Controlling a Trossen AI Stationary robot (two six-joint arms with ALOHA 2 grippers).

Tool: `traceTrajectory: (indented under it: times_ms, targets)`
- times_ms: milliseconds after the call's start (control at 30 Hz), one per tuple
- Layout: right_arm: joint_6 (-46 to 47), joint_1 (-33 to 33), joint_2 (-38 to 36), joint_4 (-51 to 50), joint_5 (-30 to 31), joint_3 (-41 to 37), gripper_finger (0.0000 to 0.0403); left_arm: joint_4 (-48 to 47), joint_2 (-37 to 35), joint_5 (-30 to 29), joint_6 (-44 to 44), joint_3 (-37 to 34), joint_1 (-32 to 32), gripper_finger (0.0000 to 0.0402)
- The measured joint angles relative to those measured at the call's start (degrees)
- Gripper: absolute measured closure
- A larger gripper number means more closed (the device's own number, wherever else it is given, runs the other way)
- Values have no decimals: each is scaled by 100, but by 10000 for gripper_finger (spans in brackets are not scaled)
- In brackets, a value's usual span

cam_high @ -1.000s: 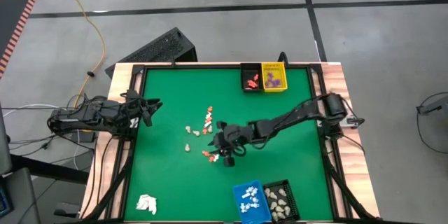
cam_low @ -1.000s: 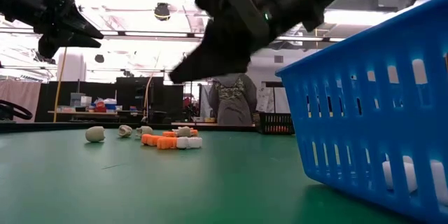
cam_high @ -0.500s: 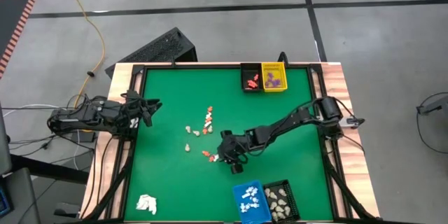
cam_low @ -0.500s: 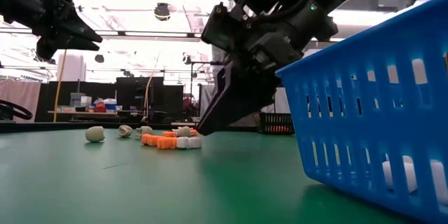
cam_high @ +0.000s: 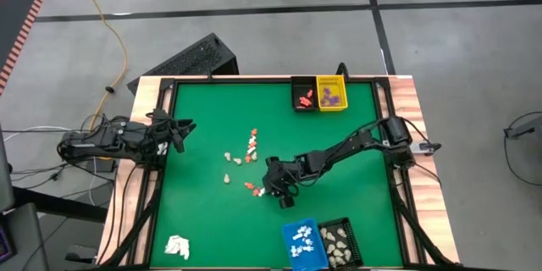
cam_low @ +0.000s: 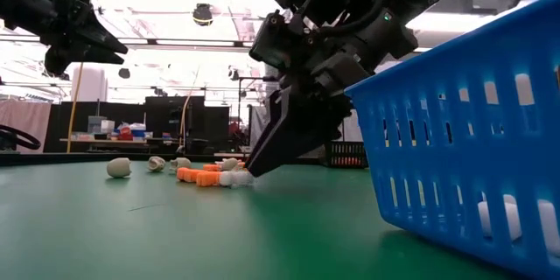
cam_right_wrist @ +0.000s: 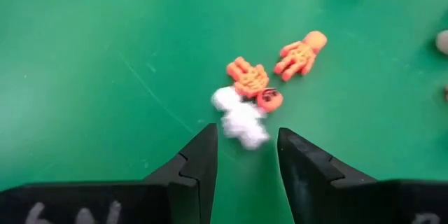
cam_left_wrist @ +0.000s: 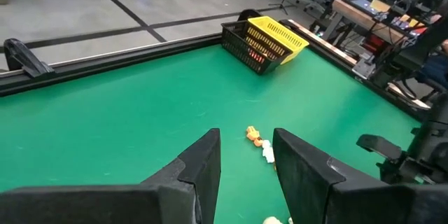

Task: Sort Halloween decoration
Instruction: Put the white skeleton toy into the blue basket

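White figurine [cam_right_wrist: 240, 120] lies on the green mat [cam_high: 339, 135], near mid-table, just beside two orange skeleton-shaped figurines [cam_right_wrist: 248, 78] and [cam_right_wrist: 301, 52]; the nearer orange one touches it. Right gripper [cam_right_wrist: 245, 155] low over the mat, fingers spread, white piece just ahead of the gap between the tips, not pinched. Low view: the tips of the right gripper come down to the mat at the edge of a small cluster of orange and white pieces [cam_low: 213, 175].

More loose pieces [cam_high: 241, 154] scattered across mid-table toward the left.

Far edge of the table: black basket [cam_high: 303, 95] with orange-red pieces, yellow basket [cam_high: 332, 93] with purple pieces, side by side. Near edge: blue basket [cam_high: 303, 243] with white pieces, touching a black basket [cam_high: 340, 241] with cream-beige pieces.

White wadded lump [cam_high: 177, 246] at the near left corner, well apart from the rest.

Left gripper [cam_high: 179, 130] waits at the table's left edge, raised, fingers [cam_left_wrist: 199, 164] parted, nothing between them.
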Motion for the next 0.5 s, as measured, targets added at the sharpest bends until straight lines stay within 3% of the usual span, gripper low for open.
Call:
traceTrajectory:
  times_ms: [500]
  targets:
    - [-132,-18,66,355,45,0,255,0,0,-34,-1,0,-1,281]
